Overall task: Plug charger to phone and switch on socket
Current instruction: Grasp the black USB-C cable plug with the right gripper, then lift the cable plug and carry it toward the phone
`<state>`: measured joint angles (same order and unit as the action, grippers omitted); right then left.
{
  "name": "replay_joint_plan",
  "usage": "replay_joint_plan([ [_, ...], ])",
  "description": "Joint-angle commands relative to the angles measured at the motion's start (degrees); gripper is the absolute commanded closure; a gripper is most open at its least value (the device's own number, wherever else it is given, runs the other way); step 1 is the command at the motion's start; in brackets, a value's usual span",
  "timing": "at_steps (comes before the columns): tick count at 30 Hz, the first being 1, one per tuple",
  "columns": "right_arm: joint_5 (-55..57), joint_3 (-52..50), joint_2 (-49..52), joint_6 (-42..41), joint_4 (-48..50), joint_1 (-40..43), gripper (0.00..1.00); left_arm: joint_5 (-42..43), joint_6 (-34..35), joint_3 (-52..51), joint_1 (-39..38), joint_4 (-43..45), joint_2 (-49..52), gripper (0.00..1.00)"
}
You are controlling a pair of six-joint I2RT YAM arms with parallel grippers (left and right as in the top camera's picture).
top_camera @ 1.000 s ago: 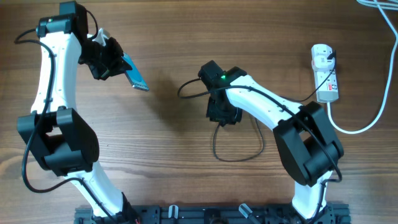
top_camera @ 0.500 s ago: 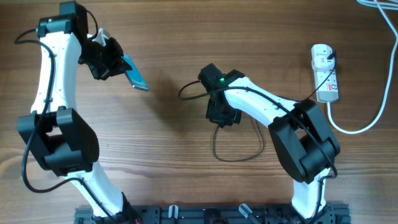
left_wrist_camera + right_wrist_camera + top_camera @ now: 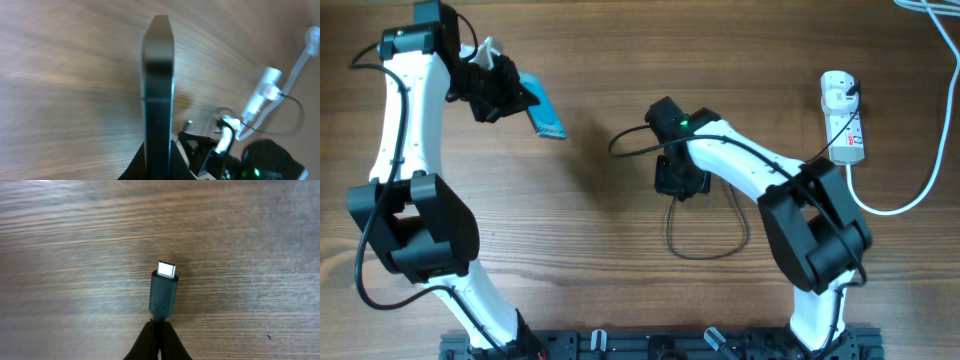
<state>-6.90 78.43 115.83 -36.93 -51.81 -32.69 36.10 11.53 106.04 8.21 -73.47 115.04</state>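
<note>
Phone (image 3: 544, 113): flat slab with a turquoise face, a thin dark edge to the left wrist camera; held above the wood-grain table (image 3: 620, 60), far left of the socket (image 3: 842, 118).
Left gripper (image 3: 508, 92): clamped on the phone's end.
Charger (image 3: 705, 250): thin black looping cable left of the socket; matte plug tip (image 3: 164, 287) with bright metal.
Right gripper (image 3: 680, 182): pinching the cable behind the plug tip.
Change: the phone has swung slightly toward the socket; the right arm has barely shifted.

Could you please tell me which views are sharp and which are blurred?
Overhead: sharp, evenly lit. Left wrist: wooden table motion-blurred, flat turquoise-screened phone soft-edged. Right wrist: thin black charger crisp, its metal tip glaring white.
</note>
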Motion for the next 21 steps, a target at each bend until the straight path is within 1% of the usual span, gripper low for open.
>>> replay_joint_plan([
  [1, -12.5, 1.7, -12.7, 15.5, 1.0, 0.4, 0.96, 25.0, -11.4, 0.8, -0.1, 2.6, -1.5, 0.96],
  [2, -16.2, 1.7, -16.9, 19.3, 0.8, 0.2, 0.96, 31.6, -15.1, 0.8, -0.3, 2.6, -1.5, 0.96],
  [3, -18.2, 1.7, -20.0, 20.9, 0.5, -0.1, 0.96, 34.9, -16.9, 0.8, -0.6, 2.6, -1.5, 0.96],
  [4, -18.9, 1.7, -23.6, 22.0, 0.0, -0.5, 0.96, 35.9, -17.4, 0.8, -1.2, 2.6, -1.5, 0.96],
  [8, -17.9, 1.7, -29.4, 23.6, -3.4, -3.0, 0.96, 35.9, -18.9, 0.8, -5.3, 3.0, -1.5, 0.96],
  [10, -17.0, 1.6, -29.4, 22.9, -4.3, -5.0, 0.96, 35.9, -20.6, 0.8, -8.2, 3.9, -1.5, 0.96],
  [11, -16.0, 1.6, -29.4, 21.2, -4.1, -5.7, 0.96, 35.8, -21.9, 0.8, -9.5, 3.9, -1.5, 0.96],
  [12, -14.1, 1.6, -29.4, 19.9, -3.5, -6.2, 0.96, 35.6, -21.9, 0.8, -11.2, 4.6, -1.5, 0.96],
  [15, -13.0, 1.6, -29.4, 18.7, -2.9, -6.3, 0.96, 35.6, -21.9, 0.8, -12.6, 5.7, -1.5, 0.96],
  [16, -11.0, 1.6, -29.4, 17.9, -2.9, -6.3, 0.96, 35.0, -21.9, 0.8, -12.6, 5.7, -1.5, 0.96],
  [17, -8.7, 1.6, -29.4, 15.0, -3.0, -6.3, 0.96, 34.1, -21.8, 0.8, -12.6, 5.8, -1.5, 0.96],
  [18, -6.7, 1.6, -29.4, 12.3, -3.1, -6.3, 0.92, 31.8, -21.7, 0.8, -12.3, 5.9, -1.5, 0.96],
  [19, -5.3, 1.6, -29.2, 9.6, -3.1, -6.3, 0.83, 26.7, -18.4, 0.8, -11.6, 6.1, -1.5, 0.96],
  [20, -5.3, 1.6, -29.1, 9.2, -3.0, -6.3, 0.81, 23.5, -15.5, 0.8, -11.0, 6.5, -1.5, 0.96],
  [21, -5.2, 1.6, -29.0, 8.4, -3.1, -6.3, 0.73, 18.1, -11.0, 0.8, -10.2, 7.0, -1.5, 0.96],
])
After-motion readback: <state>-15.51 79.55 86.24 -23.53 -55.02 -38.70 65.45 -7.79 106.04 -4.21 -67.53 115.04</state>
